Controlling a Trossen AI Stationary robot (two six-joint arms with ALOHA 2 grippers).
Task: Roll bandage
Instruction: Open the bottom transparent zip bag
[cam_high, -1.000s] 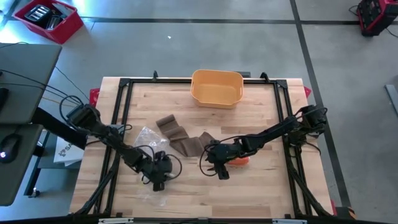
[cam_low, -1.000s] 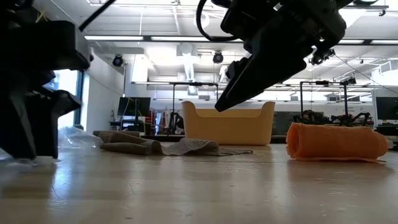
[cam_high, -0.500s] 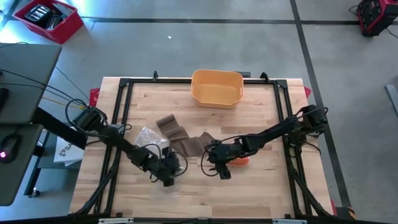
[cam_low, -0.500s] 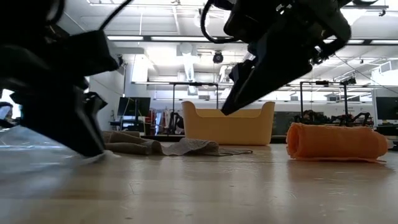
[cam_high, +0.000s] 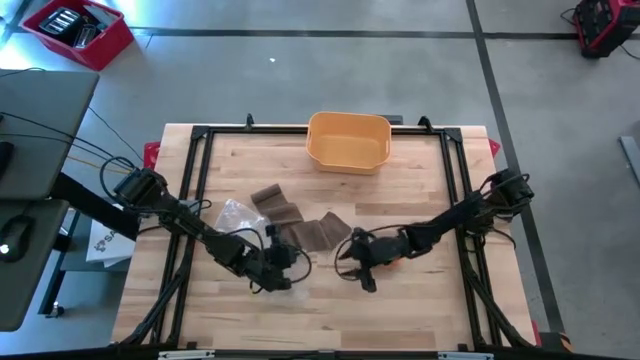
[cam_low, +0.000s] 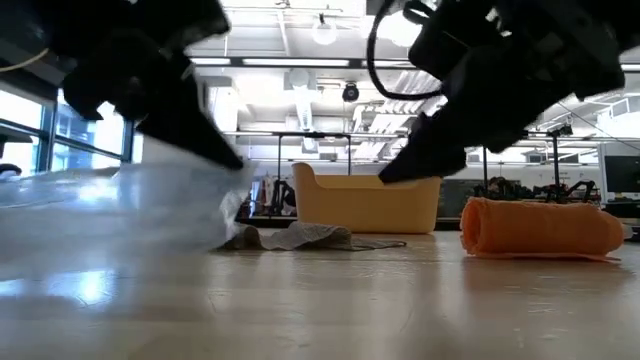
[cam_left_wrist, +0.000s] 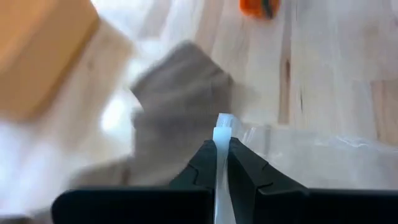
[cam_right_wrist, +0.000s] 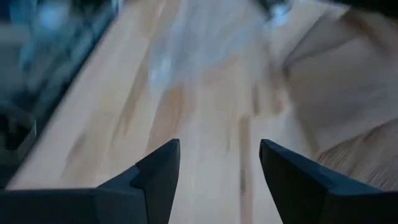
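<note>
A brown bandage (cam_high: 300, 228) lies unrolled and crumpled flat on the wooden table (cam_high: 420, 190), near its middle. An orange rolled bandage (cam_low: 540, 228) rests on its side to the right of it, mostly hidden under my right arm in the high view. My left gripper (cam_high: 285, 270) is just near of the brown bandage, shut on a clear plastic wrapper (cam_low: 130, 210). My right gripper (cam_high: 356, 272) hovers open beside the orange roll, with nothing between its fingers (cam_right_wrist: 155, 171). My left gripper pinches a thin edge of the clear plastic wrapper (cam_left_wrist: 221, 132) between its two fingers. In the low view the wrapper hangs slack below the gripper, and its lower part (cam_low: 90, 245) reaches the table.
A yellow basket (cam_high: 348, 140) stands at the far edge, in the middle. More clear plastic (cam_high: 238, 215) lies left of the brown bandage. A black frame (cam_high: 200, 160) runs around the table. Bare wood lies along the near edge.
My left gripper has shut on the plastic wrapper and moved toward the table's right, closer to the brown bandage. It has drawn the wrapper up off the table by one edge. My right gripper has shifted slightly toward the right, still open.
</note>
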